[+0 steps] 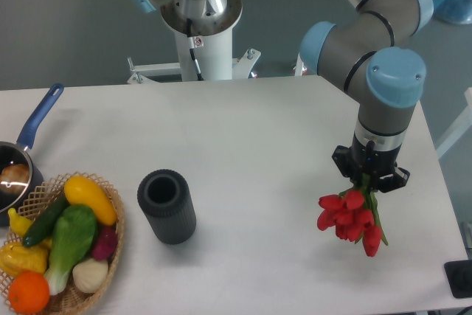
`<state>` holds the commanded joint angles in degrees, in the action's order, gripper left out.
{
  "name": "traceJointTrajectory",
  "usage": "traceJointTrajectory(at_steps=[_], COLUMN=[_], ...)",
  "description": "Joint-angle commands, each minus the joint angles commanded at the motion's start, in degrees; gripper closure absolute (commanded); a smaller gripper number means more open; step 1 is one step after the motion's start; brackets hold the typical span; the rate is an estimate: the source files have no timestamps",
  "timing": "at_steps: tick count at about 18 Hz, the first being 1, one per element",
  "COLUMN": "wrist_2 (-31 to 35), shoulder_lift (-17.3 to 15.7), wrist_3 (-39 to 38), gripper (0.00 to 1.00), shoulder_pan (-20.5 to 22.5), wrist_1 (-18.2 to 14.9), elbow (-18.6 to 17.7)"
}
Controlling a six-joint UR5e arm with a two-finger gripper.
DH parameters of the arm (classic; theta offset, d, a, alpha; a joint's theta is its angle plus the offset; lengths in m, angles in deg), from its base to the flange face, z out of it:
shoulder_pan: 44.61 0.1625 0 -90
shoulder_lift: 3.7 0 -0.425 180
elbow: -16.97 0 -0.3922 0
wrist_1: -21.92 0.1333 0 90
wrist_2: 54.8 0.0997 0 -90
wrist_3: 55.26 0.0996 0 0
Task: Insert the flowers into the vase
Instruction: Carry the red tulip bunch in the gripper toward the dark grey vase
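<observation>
The flowers (352, 219), a bunch of red tulip buds on green stems, hang at the right side of the table with the buds pointing down toward the front. My gripper (369, 184) is shut on their stems just above the buds, and holds them a little above the table. The fingertips are hidden behind the buds and wrist. The vase (167, 206), dark grey and ribbed, stands upright at the front left of centre, its round mouth open and empty, well to the left of the gripper.
A wicker basket (112, 248) of colourful vegetables sits at the front left corner. A blue-handled saucepan (33, 127) lies at the left edge behind it. The robot's white base (203, 35) stands behind the table. A dark object (461, 279) sits at the front right corner.
</observation>
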<state>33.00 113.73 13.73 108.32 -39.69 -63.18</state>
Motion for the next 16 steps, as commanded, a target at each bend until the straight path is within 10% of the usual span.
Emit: traceJointTrajectory(at_steps=[7,16], wrist_2=[-2.5,-29.9], shoulder_lift=[-2.5,-10.4], wrist_3=[-0.6,-12.3], gripper=[1.00,1.00], shoulder_pan=[-0.4,-1.2], wrist_1=[0.5,3.4], elbow=[-0.6,-1.3])
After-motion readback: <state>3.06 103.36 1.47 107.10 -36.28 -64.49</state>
